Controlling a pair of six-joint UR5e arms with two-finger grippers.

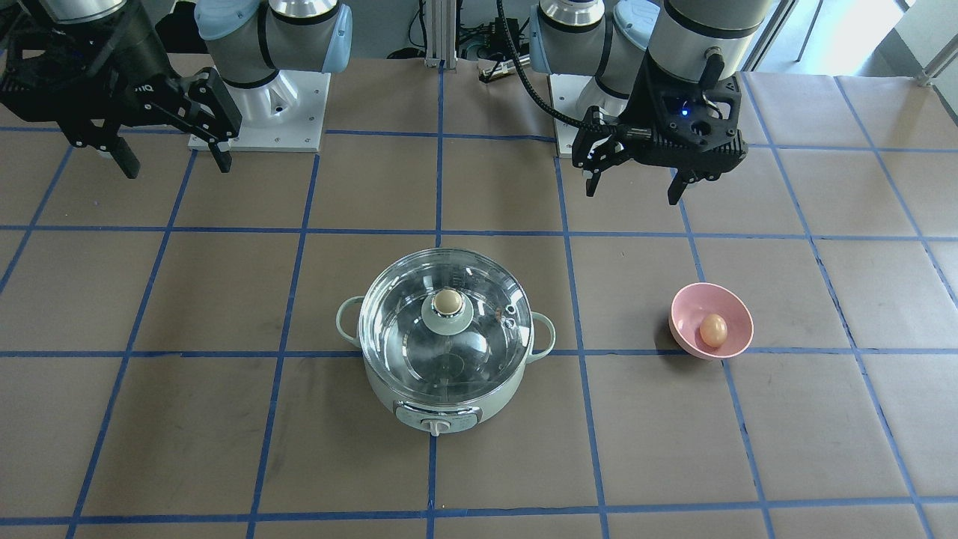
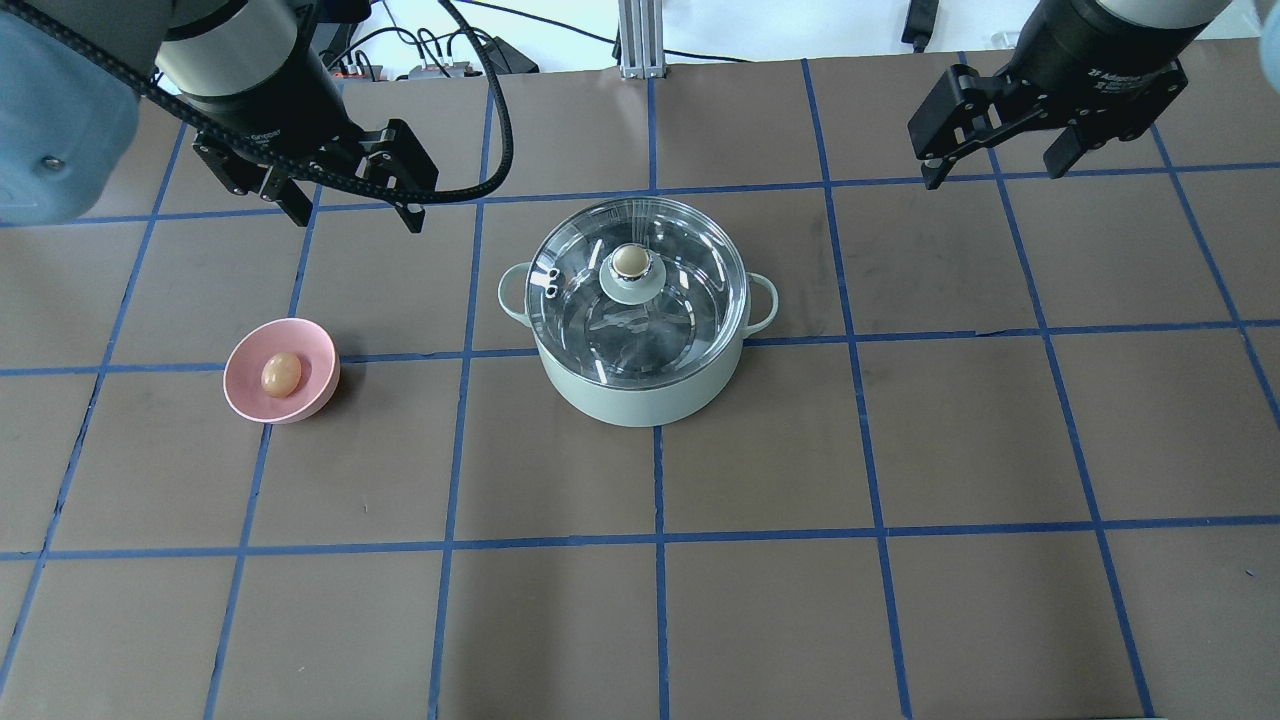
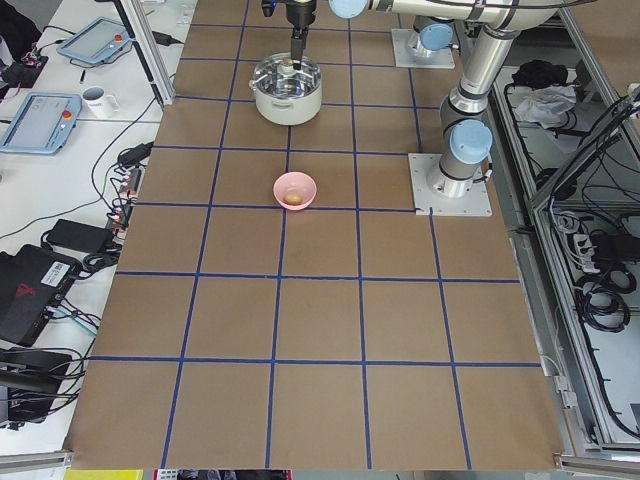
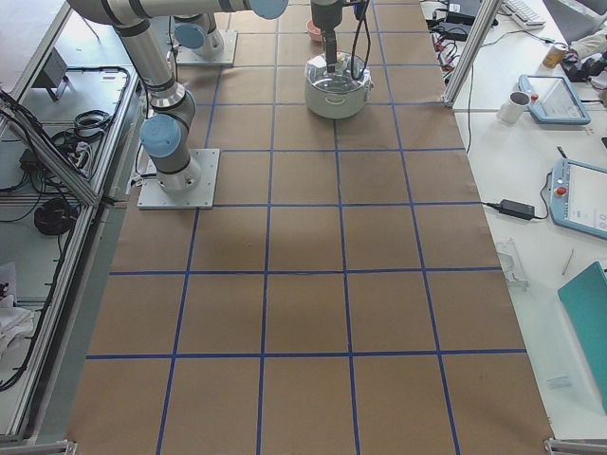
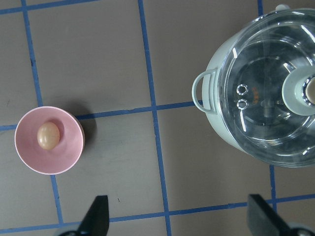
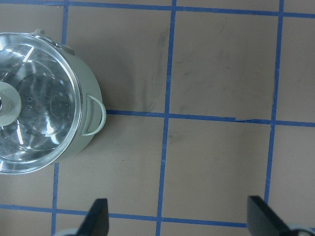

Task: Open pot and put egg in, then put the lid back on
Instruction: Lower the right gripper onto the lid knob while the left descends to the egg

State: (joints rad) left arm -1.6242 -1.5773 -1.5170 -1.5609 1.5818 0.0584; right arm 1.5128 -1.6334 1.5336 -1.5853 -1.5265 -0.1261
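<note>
The left end effector and the right end effector hang high over the desk. Each has its fingers spread wide apart and holds nothing. That looks like a ready pose, leaving both free to come down on whatever comes first.

The pot stands on the desk below and between the two end effectors, nearer the right one than the egg is. The lid sits square on its rim, so the pot is closed. The knob points straight up, which gives fingers coming down from above something to close around.

The egg rests in a pink bowl below the left end effector, on the side away from the pot and well apart from it. The bowl probably serves to stop the egg rolling across the flat desk.

Nothing in the task is done yet. The layout suggests a split of work. The right end effector, with only the pot in its wrist view, suits the lid. The left, which sees both bowl and pot, suits the egg. The round egg may slip under a hard pinch.
</note>
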